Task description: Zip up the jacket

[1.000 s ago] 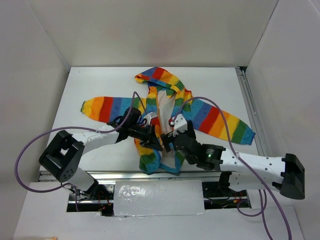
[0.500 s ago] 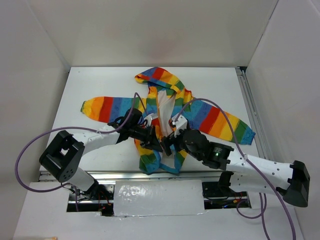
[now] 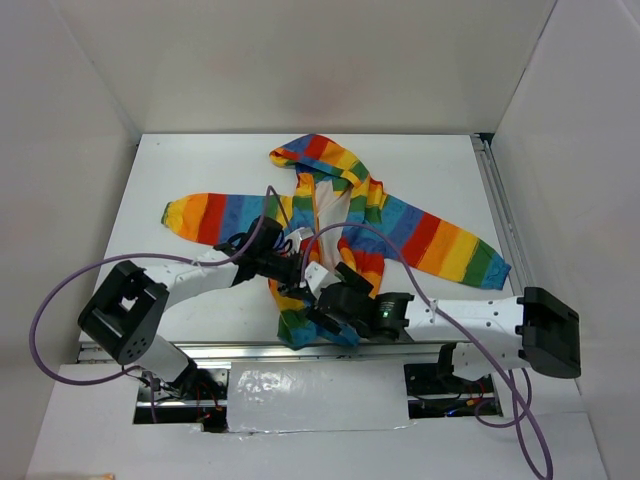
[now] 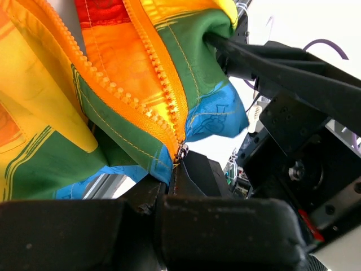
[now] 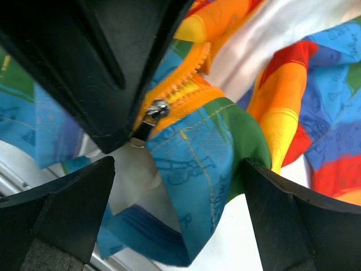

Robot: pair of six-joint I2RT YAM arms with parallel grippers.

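Right wrist, unlike top external: zipper slider [image 5: 157, 110]

The jacket [image 3: 340, 215] is lying front-up in the middle of the table [image 3: 180, 170], with its hood [image 3: 312, 155] pointing toward the far wall. One sleeve [image 3: 215, 215] is stretching out to the left and the other sleeve [image 3: 440, 240] to the right, while the hem [image 3: 300, 325] is lying nearest the arm bases. The left gripper [image 3: 305, 278] is reaching in from the left onto the lower end of the zipper [image 4: 135, 90], the slider [image 5: 157, 110] sitting just beside its tips. The right gripper [image 3: 322, 305] is sitting just in front of it, its fingers [image 5: 62, 214] standing on either side of the hem corner.
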